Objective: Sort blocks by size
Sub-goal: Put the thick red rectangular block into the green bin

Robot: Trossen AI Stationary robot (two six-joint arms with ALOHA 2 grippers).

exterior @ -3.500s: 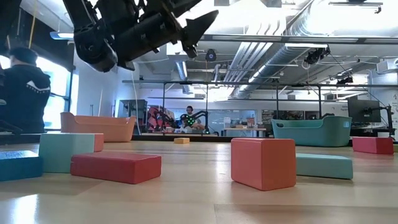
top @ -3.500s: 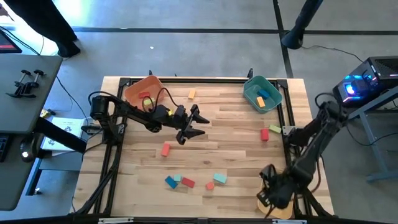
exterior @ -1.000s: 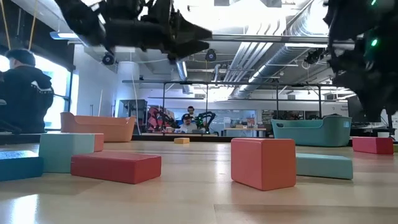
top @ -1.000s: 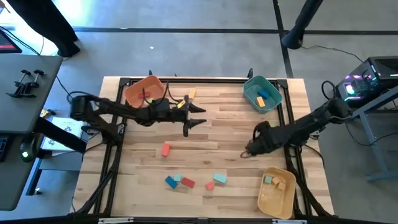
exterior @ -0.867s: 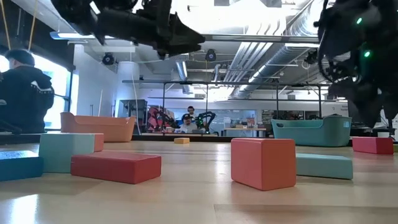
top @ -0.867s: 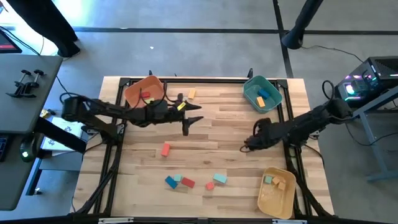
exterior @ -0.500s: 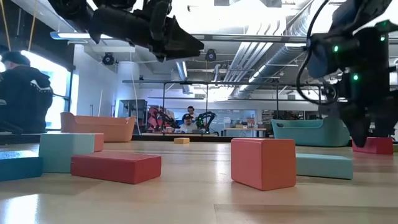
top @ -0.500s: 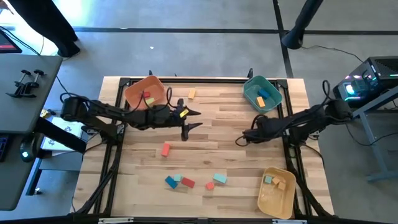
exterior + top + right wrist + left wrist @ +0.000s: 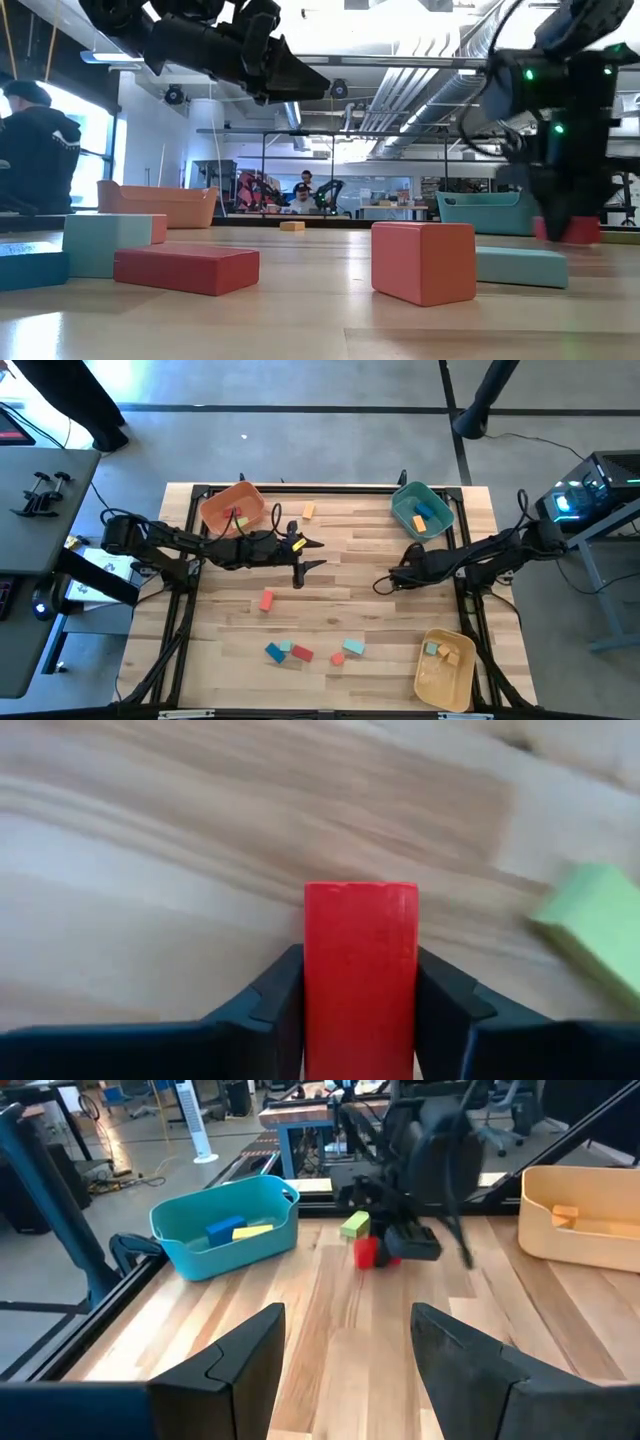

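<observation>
Right pincer point(image 9: 360, 1010): a moment ago we came over from the yellow bin point(image 9: 447, 669); now our two fingers press on the sides of the red block point(image 9: 361, 965).
Red block: it sits on the wood surface point(image 9: 350, 600), near the right edge, just beside a green block point(image 9: 593, 915).
Left pincer point(image 9: 345, 1350): spread wide with nothing in it, up in the air over the middle of the surface, same as before.
Other blocks: some lie at the front, some are in the bins.
What it means: we think we have grabbed the red block and can lift it to a bin next.
</observation>
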